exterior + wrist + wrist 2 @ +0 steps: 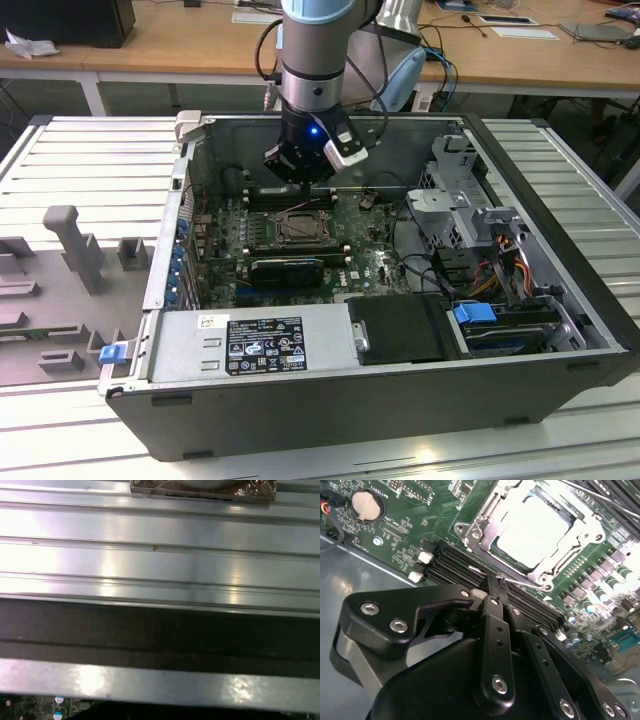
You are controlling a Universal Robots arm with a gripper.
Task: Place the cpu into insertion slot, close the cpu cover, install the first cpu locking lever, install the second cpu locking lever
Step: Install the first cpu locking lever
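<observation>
Seated cpu (532,532) lies just beyond the closed jaws

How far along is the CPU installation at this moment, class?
Done: the cpu sits in the insertion slot with the cpu cover closed over it. In hand: the shut gripper meets a wire locking lever. Left: the levers; the near one is not latched, and I cannot tell whether the other is.

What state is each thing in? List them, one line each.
cpu, seated in the insertion slot.
cpu cover, down over the cpu's edges.
near locking lever, angled away from the cover's edge; not latched.
gripper, fingers shut, tips at that lever's end.
computer case, side open.
</observation>
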